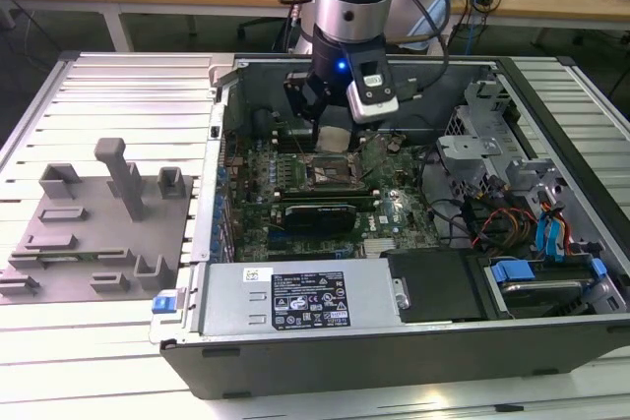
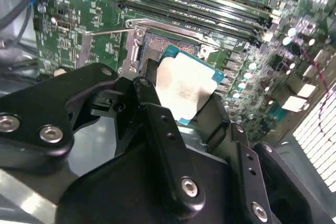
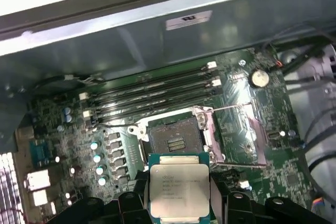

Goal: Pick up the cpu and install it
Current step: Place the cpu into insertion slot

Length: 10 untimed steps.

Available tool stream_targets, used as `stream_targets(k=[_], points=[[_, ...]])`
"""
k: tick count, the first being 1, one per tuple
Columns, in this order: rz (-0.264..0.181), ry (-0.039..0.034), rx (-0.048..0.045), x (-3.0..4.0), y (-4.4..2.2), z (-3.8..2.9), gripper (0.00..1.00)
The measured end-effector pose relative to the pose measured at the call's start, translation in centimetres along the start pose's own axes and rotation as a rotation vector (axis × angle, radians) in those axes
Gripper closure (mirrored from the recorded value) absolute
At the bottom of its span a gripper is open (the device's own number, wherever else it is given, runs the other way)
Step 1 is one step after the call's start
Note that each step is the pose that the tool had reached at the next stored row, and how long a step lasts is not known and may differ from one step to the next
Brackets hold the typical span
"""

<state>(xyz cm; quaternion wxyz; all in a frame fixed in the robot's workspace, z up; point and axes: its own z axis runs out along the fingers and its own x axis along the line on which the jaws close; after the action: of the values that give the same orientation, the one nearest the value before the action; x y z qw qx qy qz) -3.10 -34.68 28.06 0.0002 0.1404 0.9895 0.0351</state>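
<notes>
My gripper (image 1: 332, 123) hangs inside the open computer case (image 1: 226, 105) and is shut on the cpu (image 2: 184, 85), a flat square chip with a silvery top and a thin teal rim. The black fingers (image 2: 150, 88) press on two opposite edges of the chip. The cpu (image 3: 178, 190) is held level a little above the motherboard, just beside the open socket (image 3: 176, 140), whose metal frame is folded back. In the exterior view the socket (image 1: 330, 172) lies directly under the gripper. The cpu (image 1: 335, 136) shows there as a pale patch between the fingers.
Memory slots (image 3: 157, 90) run along one side of the socket. A black card (image 1: 315, 215), a power supply (image 1: 295, 302), a drive cage (image 1: 472, 150) and coloured cables (image 1: 512, 223) crowd the case. Grey fixture blocks (image 1: 98, 223) stand on the table at the exterior view's left.
</notes>
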Motion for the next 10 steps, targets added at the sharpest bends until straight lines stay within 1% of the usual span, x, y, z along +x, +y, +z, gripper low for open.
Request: stream_targets(k=[1, 3, 6, 8, 10], points=[[0.017, -0.0012, -0.0002, 0.0, 0.0, 0.0, 0.45], [0.071, -0.005, -0.0007, 0.0, 0.0, 0.01, 0.45], [0.129, -0.0089, -0.0012, 0.0, -0.01, 0.03, 0.45], [0.188, -0.013, -0.0017, 0.0, -0.01, 0.04, 0.45], [0.229, -0.0159, -0.0022, 0.0, -0.01, 0.06, 0.45]])
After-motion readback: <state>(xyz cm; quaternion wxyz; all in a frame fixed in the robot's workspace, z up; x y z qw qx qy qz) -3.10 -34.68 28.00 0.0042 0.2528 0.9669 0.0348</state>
